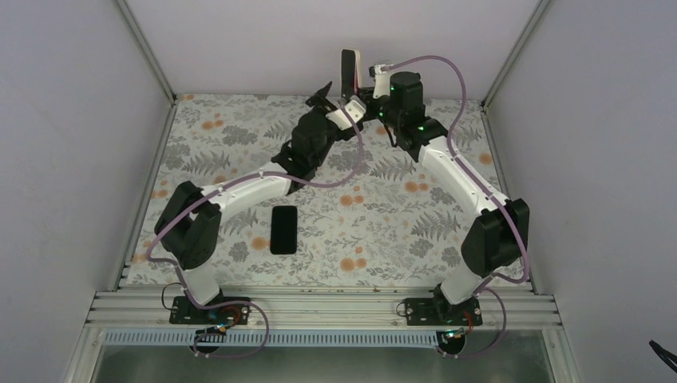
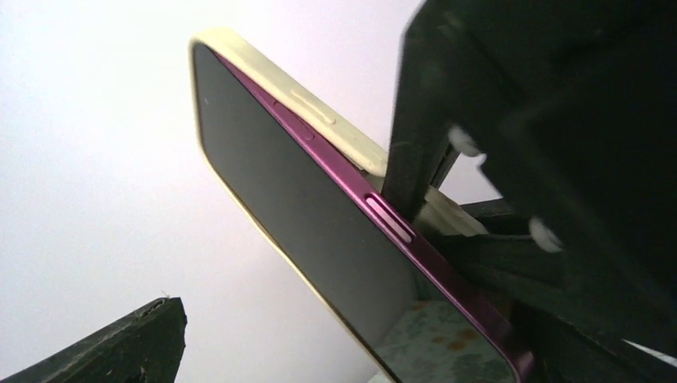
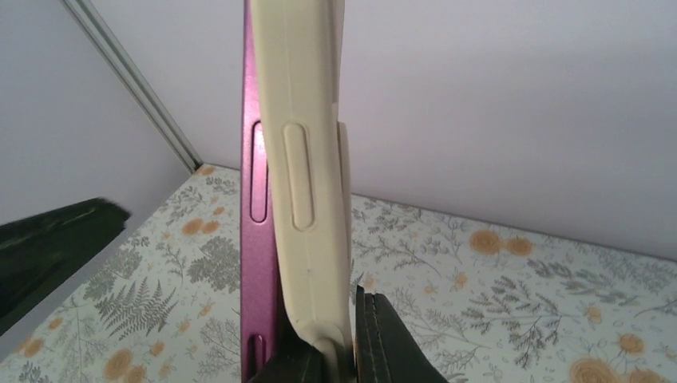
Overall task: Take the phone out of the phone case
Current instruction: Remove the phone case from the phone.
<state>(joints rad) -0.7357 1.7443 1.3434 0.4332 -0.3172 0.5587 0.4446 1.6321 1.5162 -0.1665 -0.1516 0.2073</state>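
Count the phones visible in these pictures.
2. A dark phone lies flat on the table; a magenta phone stands in the cream case, held by the right gripper. None seems hidden.

Left arm [image 1: 239,191] and right arm [image 1: 463,171] stretched forward, left gripper [image 1: 331,96] spread, right gripper [image 3: 331,359] clamped

There are two arms, the left arm [image 1: 239,191] and the right arm [image 1: 459,171], and two grippers, the left gripper [image 1: 323,97] and the right gripper [image 3: 339,363]. One magenta phone [image 2: 303,231] and one cream case [image 3: 307,159] show. One dark flat slab [image 1: 283,230] (phone-shaped, its kind unclear) lies on one floral table [image 1: 399,239].
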